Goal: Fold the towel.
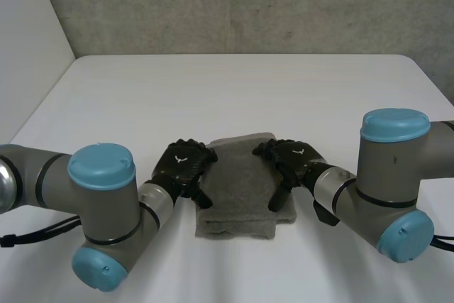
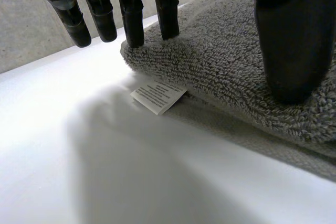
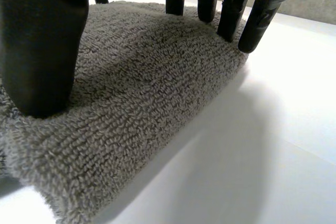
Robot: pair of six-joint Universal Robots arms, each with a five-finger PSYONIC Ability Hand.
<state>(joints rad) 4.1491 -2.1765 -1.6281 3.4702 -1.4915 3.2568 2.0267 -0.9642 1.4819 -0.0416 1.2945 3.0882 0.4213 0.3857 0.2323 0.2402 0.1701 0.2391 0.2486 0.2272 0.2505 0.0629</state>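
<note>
Now, left robot hand and right robot hand straight-fingered, pressing folded towel, label print unreadable

Plain white table with just a grey towel on it, folded into a thick pad. Lying flat between the left hand and right hand, straight fingertips of both touching its side edges. Small white care label sticking out of the towel's edge onto the tabletop, near the left fingertips.
</note>
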